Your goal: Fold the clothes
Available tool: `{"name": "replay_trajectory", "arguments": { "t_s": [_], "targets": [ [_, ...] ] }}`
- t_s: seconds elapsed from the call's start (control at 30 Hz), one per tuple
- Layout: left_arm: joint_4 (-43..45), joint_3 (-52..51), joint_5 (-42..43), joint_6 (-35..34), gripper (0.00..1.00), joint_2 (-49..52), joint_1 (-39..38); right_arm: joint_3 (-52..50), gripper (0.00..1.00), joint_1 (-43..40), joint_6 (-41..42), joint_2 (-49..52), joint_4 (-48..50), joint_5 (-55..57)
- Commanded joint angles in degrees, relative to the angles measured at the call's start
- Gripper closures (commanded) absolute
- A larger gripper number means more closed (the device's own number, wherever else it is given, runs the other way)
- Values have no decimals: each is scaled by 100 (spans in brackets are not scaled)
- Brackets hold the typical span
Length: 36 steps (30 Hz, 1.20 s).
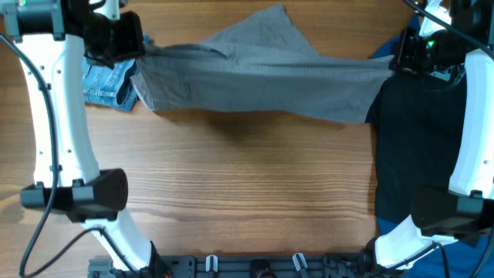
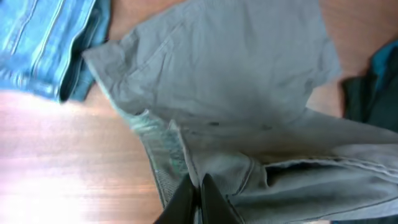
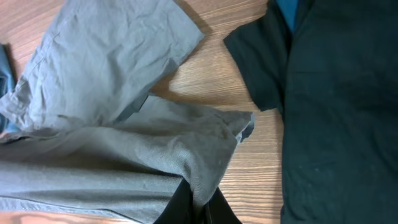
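The grey shorts (image 1: 262, 81) hang stretched across the back of the table, lifted between my two grippers. My left gripper (image 1: 137, 55) is shut on the left end of the shorts; in the left wrist view its fingers (image 2: 199, 186) pinch a seam of the grey cloth (image 2: 249, 74). My right gripper (image 1: 395, 63) is shut on the right end; in the right wrist view its fingers (image 3: 198, 202) clamp a fold of the grey cloth (image 3: 124, 143). One leg of the shorts lies up toward the far edge.
Small light-blue denim shorts (image 1: 104, 81) lie at the back left, beside the left gripper (image 2: 43, 43). A black garment (image 1: 421, 147) covers the right side (image 3: 336, 112), with a blue garment (image 1: 386, 50) under it at the back. Bare wooden table (image 1: 247, 185) spans the middle and front.
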Motion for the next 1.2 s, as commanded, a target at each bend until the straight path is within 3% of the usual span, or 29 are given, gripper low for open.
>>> {"name": "replay_trajectory", "arguments": {
  "t_s": [0.0, 0.13, 0.27, 0.4, 0.53, 0.7, 0.8, 0.9, 1.17],
  "targets": [
    [-13, -931, -769, -251, 96, -855, -57, 11, 96, -76, 20, -660, 20, 350],
    [33, -2188, -778, -348, 96, -1563, -57, -492, 96, -79, 240, -1123, 22, 750],
    [542, -3921, -608, -662, 96, -1829, -57, -1687, 96, -76, -39, -1056, 155, 684],
    [769, -5027, -28, -815, 96, -1832, -87, -2743, 96, -155, 31, -1056, 772, 911],
    [791, -5746, -9, -1113, 96, -1834, -245, -2863, 95, -267, 35, -1047, 1550, 739],
    [894, -6227, -214, -1561, 96, -1908, -387, -2865, 96, -199, -92, -1029, 2909, -35],
    [1368, -6271, -844, -1886, 96, -1945, -363, -2865, 96, -94, -26, -887, 3613, -256],
    [2083, -6271, -903, -1880, 96, -1943, -304, -2865, 96, 87, -61, -573, 4273, -564],
    [3209, -6273, -2114, -2028, 96, -1937, -299, -2865, 92, 656, -192, 334, 6616, -1102]
  ]
}}
